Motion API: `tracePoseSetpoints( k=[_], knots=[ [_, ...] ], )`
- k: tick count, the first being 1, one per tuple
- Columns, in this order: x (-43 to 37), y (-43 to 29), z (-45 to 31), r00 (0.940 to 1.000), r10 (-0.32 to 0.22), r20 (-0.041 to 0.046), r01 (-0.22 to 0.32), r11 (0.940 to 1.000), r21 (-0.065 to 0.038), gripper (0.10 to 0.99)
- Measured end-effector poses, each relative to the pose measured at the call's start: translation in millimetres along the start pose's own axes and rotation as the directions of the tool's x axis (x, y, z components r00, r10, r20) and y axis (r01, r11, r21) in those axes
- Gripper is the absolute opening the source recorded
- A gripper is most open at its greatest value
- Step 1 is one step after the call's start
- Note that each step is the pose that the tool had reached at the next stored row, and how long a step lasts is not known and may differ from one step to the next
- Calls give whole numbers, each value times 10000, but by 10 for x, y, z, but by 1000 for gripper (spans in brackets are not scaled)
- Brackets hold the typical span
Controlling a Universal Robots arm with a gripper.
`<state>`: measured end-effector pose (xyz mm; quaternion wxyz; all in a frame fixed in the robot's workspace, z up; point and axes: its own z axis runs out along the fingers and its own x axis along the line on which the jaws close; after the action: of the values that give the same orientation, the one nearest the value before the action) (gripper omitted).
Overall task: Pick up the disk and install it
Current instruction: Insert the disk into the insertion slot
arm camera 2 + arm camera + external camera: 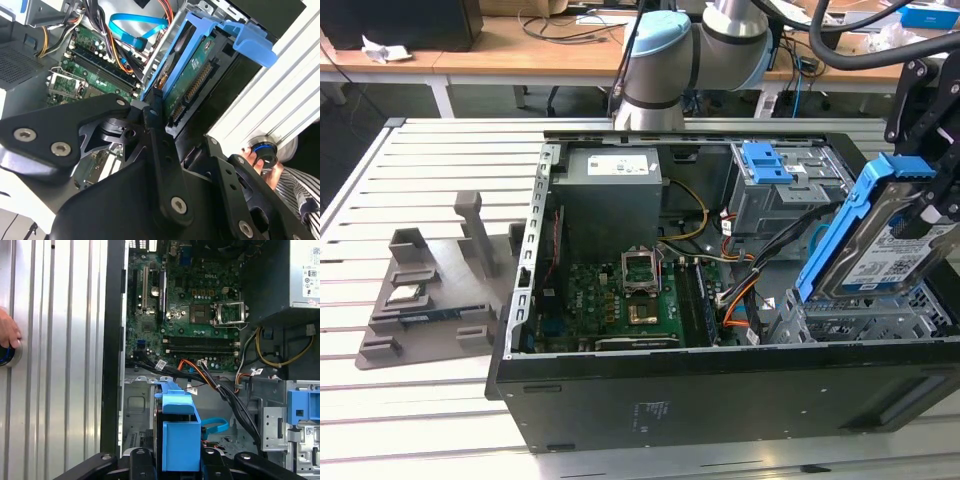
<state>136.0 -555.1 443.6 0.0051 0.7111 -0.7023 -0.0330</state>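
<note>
The gripper [932, 200] is clamped on the disk [880, 250]. In the first wrist view its black fingers [142, 462] press against the two sides of the bright blue carrier frame. In the exterior view the disk hangs at about three o'clock, steeply tilted. Its high end points toward one o'clock and its low end toward seven, and the labelled face is turned toward the camera.

The low end reaches down to the metal drive cage [860, 320] in the case's corner, though whether the two touch cannot be told. The disk is not yet seated in the cage.

The open computer case [720, 400] lies on a slatted table [420, 430]. Its motherboard [640, 300] is at the picture's centre and the grey power supply [610, 195] is at twelve o'clock from it. A blue latch [765, 160] lies at about eleven o'clock from the disk, well apart from it. A grey fixture [420, 290] rests at nine o'clock, outside the case.

In the second wrist view the disk's [195, 75] connector edge faces the camera, and a person's hand [255, 161] rests on a round blue-ringed knob [264, 150].
</note>
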Motion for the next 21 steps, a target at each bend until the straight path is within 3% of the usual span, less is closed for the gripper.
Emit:
tracePoseSetpoints(
  k=[3,10,16,21],
  knots=[
    [-33,-19,20,9999,91,-135,-91,10000,3,365],
    [-57,-37,86,9992,330,-205,-330,9995,13,365],
    [-52,-43,202,9992,346,-206,-346,9994,11,365],
    [-46,-51,353,9992,346,-207,-346,9994,9,365]
  ],
)
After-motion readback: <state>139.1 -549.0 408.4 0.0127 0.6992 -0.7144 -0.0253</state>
